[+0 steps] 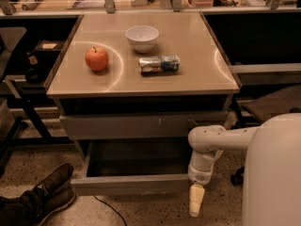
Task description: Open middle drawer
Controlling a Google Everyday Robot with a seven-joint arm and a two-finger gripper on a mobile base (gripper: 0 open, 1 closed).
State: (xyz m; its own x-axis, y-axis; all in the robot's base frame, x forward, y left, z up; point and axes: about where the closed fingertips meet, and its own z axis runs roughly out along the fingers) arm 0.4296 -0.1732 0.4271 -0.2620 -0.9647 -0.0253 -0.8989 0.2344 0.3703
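The middle drawer (134, 184) is a wide flat grey front without a handle. It stands pulled out toward me, and its dark inside (141, 159) is exposed. The larger grey front with white scratch marks (141, 126) sits above it, under the tabletop. My gripper (196, 205) hangs pointing down from the white arm (221, 139). It is just in front of and below the right end of the middle drawer's front, near the floor.
On the tan tabletop (197, 41) are a red apple (97, 59), a white bowl (142, 37) and a lying can (159, 64). A person's dark shoe (44, 194) rests on the floor at the lower left. My white body (275, 173) fills the lower right. Desks and chairs flank the cabinet.
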